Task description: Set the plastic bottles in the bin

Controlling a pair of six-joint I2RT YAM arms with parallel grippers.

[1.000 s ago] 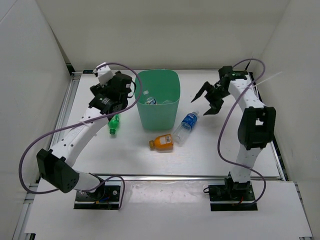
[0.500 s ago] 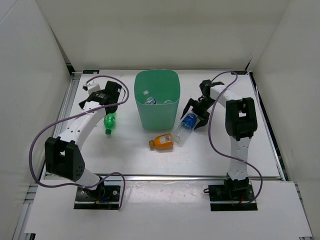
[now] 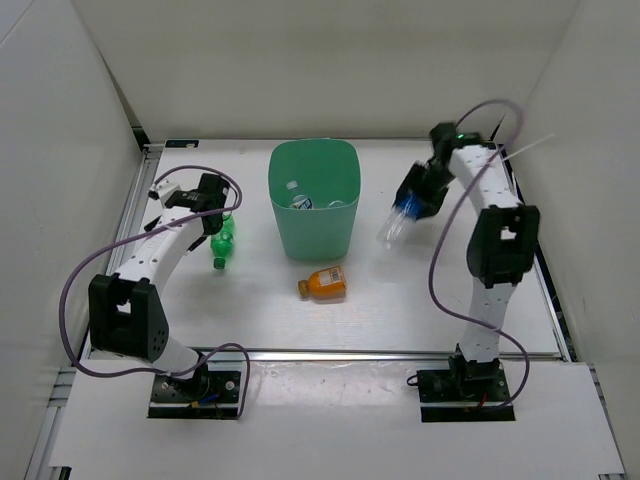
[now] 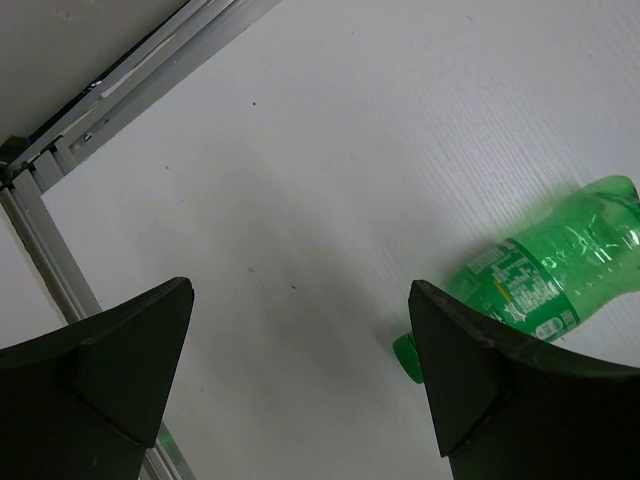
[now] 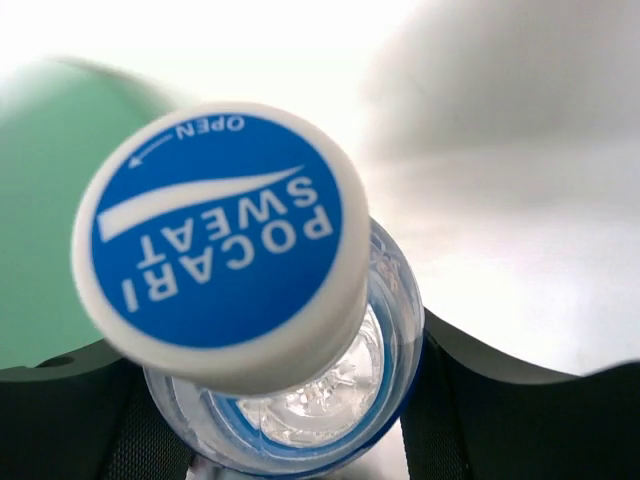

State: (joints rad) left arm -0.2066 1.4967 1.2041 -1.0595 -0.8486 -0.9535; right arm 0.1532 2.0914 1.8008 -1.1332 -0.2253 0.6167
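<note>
The right tool [image 3: 414, 195] is being seen pressed onto the clear blue-labelled bottle [image 3: 398, 218], which is being pinched just below its cap. In the top view this bottle is being carried at the right of centre, tilted, with its clear end pointing to the lower left; it is being kept apart from the bin [image 3: 314, 238], just to the right of the bin's wall. In the right wrist view the blue and white cap [image 5: 220, 235] is filling the middle of the frame, a dark finger is being shown at each lower corner, and the mint-green bin is being glimpsed, blurred, at the upper left.

The left tool [image 3: 218, 208] is being held spread wide at the left of the frame, with nothing between its fingers [image 4: 110, 350]. The green bottle [image 3: 222, 240] is being left lying on the white bench [image 3: 250, 310], partly under this tool in the top view. In the left wrist view it is being shown at the right edge, beside the right finger, cap toward the lower left.

The squat orange bottle [image 3: 324, 284] is being left on its side on the bench below the bin, near the frame's centre. Two clear bottles [image 3: 301, 201] are being seen inside the bin.
</note>
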